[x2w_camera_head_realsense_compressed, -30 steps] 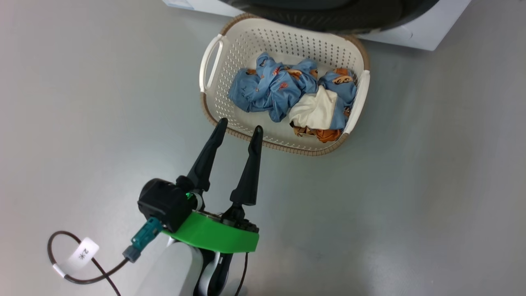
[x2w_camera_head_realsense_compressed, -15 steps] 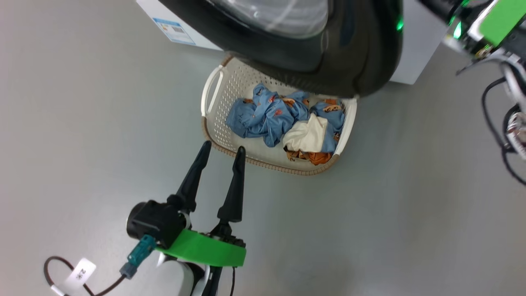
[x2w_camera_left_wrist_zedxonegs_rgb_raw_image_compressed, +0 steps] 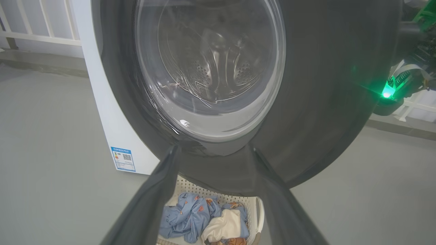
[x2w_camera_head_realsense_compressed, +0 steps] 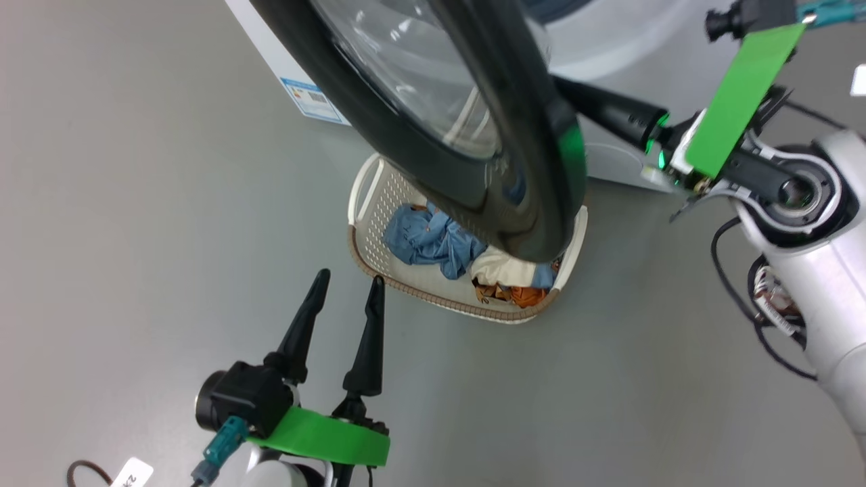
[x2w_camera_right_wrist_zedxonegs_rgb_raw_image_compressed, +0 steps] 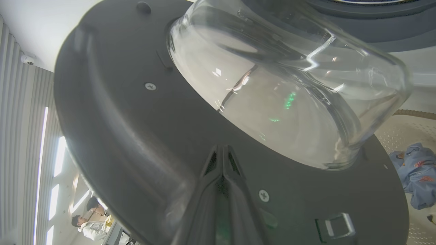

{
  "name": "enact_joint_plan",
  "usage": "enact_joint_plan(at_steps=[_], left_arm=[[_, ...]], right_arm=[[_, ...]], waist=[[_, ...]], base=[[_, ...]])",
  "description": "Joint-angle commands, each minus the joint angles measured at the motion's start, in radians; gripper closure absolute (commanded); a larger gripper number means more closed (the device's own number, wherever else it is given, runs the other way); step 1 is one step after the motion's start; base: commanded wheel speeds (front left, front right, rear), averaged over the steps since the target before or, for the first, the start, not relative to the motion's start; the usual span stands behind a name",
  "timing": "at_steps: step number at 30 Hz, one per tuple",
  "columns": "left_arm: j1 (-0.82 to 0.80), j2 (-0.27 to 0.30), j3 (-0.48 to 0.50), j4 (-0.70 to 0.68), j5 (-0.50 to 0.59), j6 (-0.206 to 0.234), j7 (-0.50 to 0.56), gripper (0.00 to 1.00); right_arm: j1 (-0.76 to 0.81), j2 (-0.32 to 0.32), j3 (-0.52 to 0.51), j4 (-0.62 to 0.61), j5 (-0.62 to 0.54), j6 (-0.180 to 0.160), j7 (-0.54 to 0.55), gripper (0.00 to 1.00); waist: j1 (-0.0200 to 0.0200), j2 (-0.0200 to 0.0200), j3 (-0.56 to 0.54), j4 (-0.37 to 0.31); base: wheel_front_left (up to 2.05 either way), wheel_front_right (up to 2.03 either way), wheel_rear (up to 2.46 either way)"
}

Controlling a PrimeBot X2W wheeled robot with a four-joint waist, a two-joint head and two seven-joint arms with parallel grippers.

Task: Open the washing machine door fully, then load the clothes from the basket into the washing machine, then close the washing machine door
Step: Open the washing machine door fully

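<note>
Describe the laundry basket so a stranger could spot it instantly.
Find the white washing machine, its black-rimmed door swung open. On the floor below that door sits the basket. It's cream perforated plastic with a brown woven rim, holding light-blue clothes.

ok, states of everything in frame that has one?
washing machine door, open, swung out above the basket
basket, upright, loaded
clothes, crumpled inside the basket
left gripper, open, empty, near the basket's rim
right gripper, shut, tips at the door's inner face
</note>
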Motion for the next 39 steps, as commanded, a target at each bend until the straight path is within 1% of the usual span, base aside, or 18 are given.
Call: enact_joint_plan(at_steps=[1, 11, 21, 27, 31, 32, 34, 35, 36, 37, 38, 39], left_arm=[[0.014, 0.018, 0.039, -0.015, 0.012, -0.006, -0.006, 0.00], [0.048, 0.018, 0.077, -0.011, 0.049, -0.032, -0.006, 0.00], [0.076, 0.018, 0.080, -0.014, 0.051, -0.038, -0.006, 0.00], [0.081, 0.018, 0.085, -0.012, 0.057, -0.039, -0.006, 0.00], [0.079, 0.018, 0.093, -0.006, 0.066, -0.044, -0.006, 0.00], [0.078, 0.018, 0.095, -0.005, 0.068, -0.046, -0.006, 0.00], [0.077, 0.018, 0.099, -0.001, 0.073, -0.049, -0.006, 0.00], [0.076, 0.018, 0.102, 0.001, 0.076, -0.051, -0.006, 0.00], [0.076, 0.018, 0.105, 0.003, 0.078, -0.053, -0.006, 0.00], [0.076, 0.018, 0.109, 0.006, 0.081, -0.055, -0.006, 0.00], [0.076, 0.018, 0.114, 0.010, 0.084, -0.057, -0.006, 0.00], [0.076, 0.018, 0.114, 0.010, 0.084, -0.057, -0.006, 0.00]], right_arm=[[0.030, 0.032, 0.017, -0.038, 0.013, 0.006, 0.010, 1.00], [0.107, 0.090, 0.039, -0.053, 0.019, 0.006, 0.033, 1.00], [0.151, 0.138, 0.051, -0.066, 0.012, 0.006, 0.048, 1.00], [0.167, 0.149, 0.050, -0.067, 0.000, 0.006, 0.048, 1.00], [0.176, 0.148, 0.039, -0.064, -0.012, 0.006, 0.023, 1.00], [0.179, 0.146, 0.036, -0.064, -0.015, 0.006, 0.016, 0.95], [0.187, 0.140, 0.029, -0.063, -0.020, 0.006, 0.001, 0.64], [0.192, 0.136, 0.024, -0.063, -0.022, 0.006, -0.008, 0.56], [0.197, 0.132, 0.019, -0.062, -0.024, 0.006, -0.019, 0.35], [0.202, 0.128, 0.015, -0.061, -0.025, 0.006, -0.029, 0.08], [0.208, 0.124, 0.010, -0.062, -0.026, 0.006, -0.038, 0.00], [0.208, 0.124, 0.010, -0.062, -0.026, 0.006, -0.038, 0.00]], waist=[[0.0001, -0.0001, -0.033, 0.012], [0.0001, -0.0001, -0.093, 0.038], [0.0001, -0.0001, -0.115, 0.065], [0.0001, -0.0001, -0.129, 0.063], [0.0001, -0.0001, -0.141, 0.044], [0.0001, -0.0001, -0.145, 0.037], [0.0001, -0.0001, -0.152, 0.024], [0.0001, -0.0001, -0.156, 0.016], [0.0001, -0.0001, -0.160, 0.008], [0.0001, -0.0001, -0.164, 0.000], [0.0001, -0.0001, -0.168, -0.008], [0.0001, -0.0001, -0.168, -0.008]], base=[[0.00, 0.00, 0.00], [0.00, 0.00, 0.00], [0.00, 0.00, 0.00], [0.00, 0.00, 0.00], [0.00, 0.00, 0.00], [0.00, 0.00, 0.00], [0.00, 0.00, 0.00], [0.00, 0.00, 0.00], [0.00, 0.00, 0.00], [0.00, 0.00, 0.00], [0.00, 0.00, 0.00], [0.00, 0.00, 0.00]])
